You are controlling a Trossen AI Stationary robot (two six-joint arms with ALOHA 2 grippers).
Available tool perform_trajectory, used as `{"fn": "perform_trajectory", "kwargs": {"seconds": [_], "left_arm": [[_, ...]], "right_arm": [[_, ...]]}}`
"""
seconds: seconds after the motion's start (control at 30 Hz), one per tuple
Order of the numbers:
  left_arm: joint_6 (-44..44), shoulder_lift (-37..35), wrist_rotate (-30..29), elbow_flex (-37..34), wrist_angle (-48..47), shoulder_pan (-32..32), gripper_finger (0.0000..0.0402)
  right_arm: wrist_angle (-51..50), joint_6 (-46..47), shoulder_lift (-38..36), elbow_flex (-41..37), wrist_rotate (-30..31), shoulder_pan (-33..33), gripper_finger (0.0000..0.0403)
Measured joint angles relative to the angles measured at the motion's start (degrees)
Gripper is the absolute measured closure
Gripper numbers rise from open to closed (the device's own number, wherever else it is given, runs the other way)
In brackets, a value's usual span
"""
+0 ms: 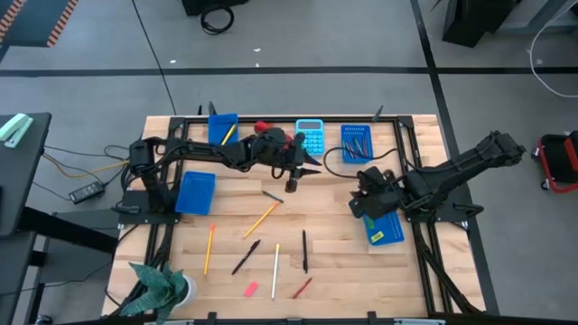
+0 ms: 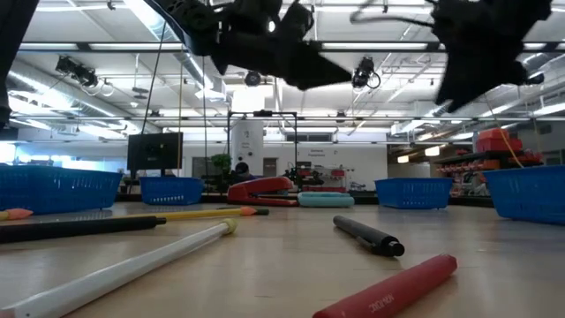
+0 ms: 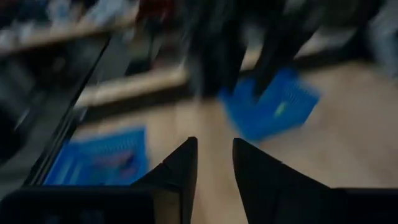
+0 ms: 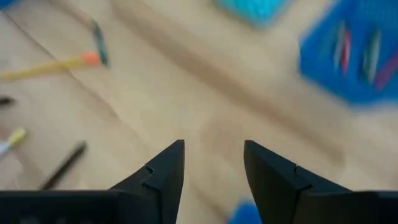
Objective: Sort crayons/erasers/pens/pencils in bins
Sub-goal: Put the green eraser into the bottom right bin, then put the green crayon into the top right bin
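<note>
Loose on the table lie orange pencils (image 1: 262, 217) (image 1: 209, 248), a white pencil (image 1: 275, 258), black pens (image 1: 246, 256) (image 1: 304, 251), a short grey crayon (image 1: 271, 195), a red stick (image 1: 302, 288) and a pink eraser (image 1: 252, 289). Blue bins stand at the far left (image 1: 222, 126), the left (image 1: 195, 191), the far right (image 1: 355, 143) and the right (image 1: 384, 227). My left gripper (image 1: 312, 170) (image 3: 214, 162) hangs open above mid-table near the calculator, with nothing between its fingers. My right gripper (image 1: 359, 199) (image 4: 213, 168) is open and empty, slanting down beside the right bin.
A light-blue calculator (image 1: 310, 135) and a red stapler (image 1: 262, 126) lie at the far edge between the bins. A potted plant (image 1: 158, 287) stands at the near left corner. The far-left bin holds a yellow pencil, and the far-right bin (image 4: 348, 56) holds several sticks.
</note>
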Motion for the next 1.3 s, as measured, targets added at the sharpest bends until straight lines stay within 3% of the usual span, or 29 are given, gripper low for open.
{"fn": "perform_trajectory", "kwargs": {"seconds": [0.13, 0.23, 0.43, 0.67, 0.93, 1.07, 1.3], "left_arm": [[0.0, -1.4, -11.9, 0.0, -16.1, -1.1, 0.0301], [-3.2, -1.5, -14.6, 0.0, -28.4, -1.5, 0.0308], [-9.6, -1.5, -14.6, 0.0, -48.8, -1.6, 0.0331], [-8.2, -1.5, -14.8, 0.0, -56.0, -2.2, 0.0344], [9.7, -1.5, -15.0, -1.6, -57.8, -3.1, 0.0336], [18.2, -1.5, -18.8, -1.7, -55.4, -3.9, 0.0342], [15.1, -1.5, -20.5, -1.7, -50.5, -5.1, 0.0350]], "right_arm": [[8.8, -10.6, 2.6, 0.0, 14.4, 0.2, 0.0231], [15.3, -18.3, 6.1, -0.2, 22.7, -0.1, 0.0231], [19.6, -25.2, 13.6, -0.3, 25.5, -2.6, 0.0231], [20.2, -26.9, 17.5, -0.3, 25.9, -6.6, 0.0231], [20.7, -26.7, 18.8, -0.3, 26.0, -8.7, 0.0231], [20.5, -27.5, 18.7, -0.3, 26.1, -9.8, 0.0231], [19.9, -27.0, 19.0, -0.3, 25.8, -10.3, 0.0231]]}}
